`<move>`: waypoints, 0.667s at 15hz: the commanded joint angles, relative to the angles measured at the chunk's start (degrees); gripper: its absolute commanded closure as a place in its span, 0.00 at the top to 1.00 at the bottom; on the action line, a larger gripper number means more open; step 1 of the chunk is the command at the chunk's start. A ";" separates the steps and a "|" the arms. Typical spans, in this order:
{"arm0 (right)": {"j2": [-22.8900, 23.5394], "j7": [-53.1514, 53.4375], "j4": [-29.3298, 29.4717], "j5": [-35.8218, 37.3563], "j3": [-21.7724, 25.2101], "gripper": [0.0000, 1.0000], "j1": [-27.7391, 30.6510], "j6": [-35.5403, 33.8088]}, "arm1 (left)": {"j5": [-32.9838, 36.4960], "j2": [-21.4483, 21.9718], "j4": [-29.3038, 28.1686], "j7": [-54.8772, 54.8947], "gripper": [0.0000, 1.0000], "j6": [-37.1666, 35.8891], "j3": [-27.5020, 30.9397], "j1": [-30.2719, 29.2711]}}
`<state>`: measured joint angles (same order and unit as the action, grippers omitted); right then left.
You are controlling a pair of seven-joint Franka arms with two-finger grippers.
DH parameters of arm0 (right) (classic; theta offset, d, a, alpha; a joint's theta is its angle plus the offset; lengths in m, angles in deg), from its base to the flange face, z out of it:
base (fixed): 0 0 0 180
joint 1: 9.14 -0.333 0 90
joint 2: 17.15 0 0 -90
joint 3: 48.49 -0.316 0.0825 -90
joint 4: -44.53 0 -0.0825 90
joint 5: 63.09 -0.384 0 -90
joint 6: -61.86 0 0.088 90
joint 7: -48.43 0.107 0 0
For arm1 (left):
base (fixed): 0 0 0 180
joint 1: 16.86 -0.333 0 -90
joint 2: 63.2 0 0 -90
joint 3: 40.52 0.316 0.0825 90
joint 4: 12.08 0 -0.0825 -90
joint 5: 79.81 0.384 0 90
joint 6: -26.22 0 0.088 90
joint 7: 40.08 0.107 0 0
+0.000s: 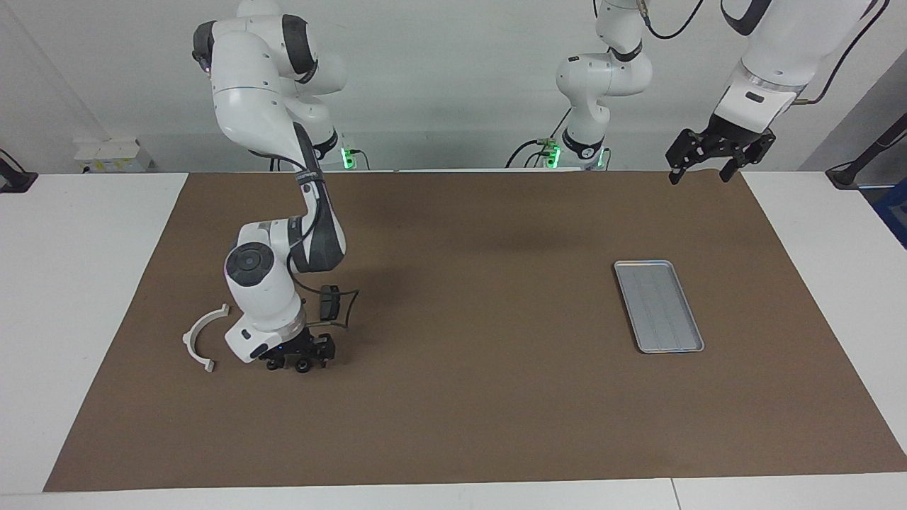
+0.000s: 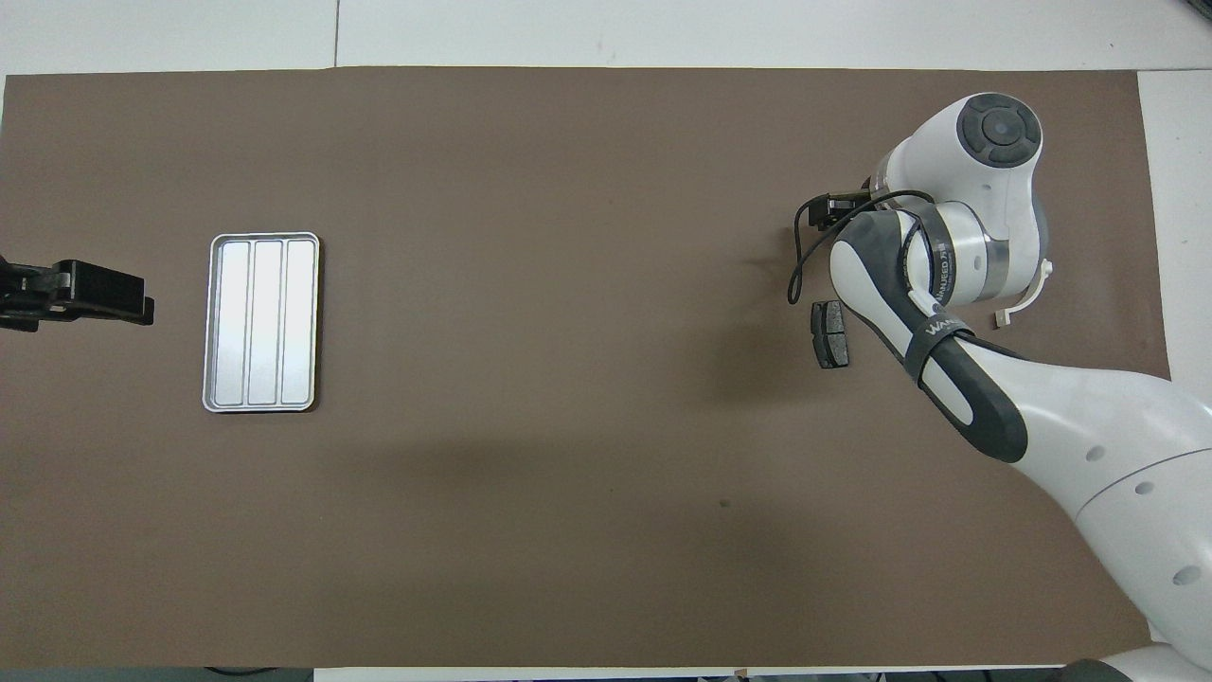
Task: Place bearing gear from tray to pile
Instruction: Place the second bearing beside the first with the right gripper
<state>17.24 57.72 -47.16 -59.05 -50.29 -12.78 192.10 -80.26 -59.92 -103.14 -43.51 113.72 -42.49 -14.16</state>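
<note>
The silver tray [image 1: 659, 306] lies toward the left arm's end of the mat and holds nothing; it also shows in the overhead view [image 2: 262, 322]. The pile lies toward the right arm's end: a white half-ring bracket [image 1: 200, 338], partly hidden by the arm in the overhead view [image 2: 1027, 301], and one dark brake pad [image 1: 329, 301] [image 2: 830, 334]. My right gripper [image 1: 301, 355] [image 2: 838, 205] is down at the mat between the bracket and the pad. Small dark round shapes sit under it; I cannot make out a bearing gear. My left gripper [image 1: 712, 168] [image 2: 76, 294] waits, open and empty.
A brown mat [image 1: 468, 397] covers the table, with white tabletop around it. A black cable loops from my right hand over the mat beside the brake pad. The second brake pad is hidden.
</note>
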 commanded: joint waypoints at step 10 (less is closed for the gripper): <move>-27.68 -0.76 -6.56 -0.70 -0.57 1.00 1.52 -22.98 | -0.69 1.99 -2.53 -0.17 1.00 2.50 0.65 0.29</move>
<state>-1.16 57.72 -48.98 -59.06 -50.24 -11.96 174.66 -80.26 -59.92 -103.15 -43.52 114.68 -42.40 -14.16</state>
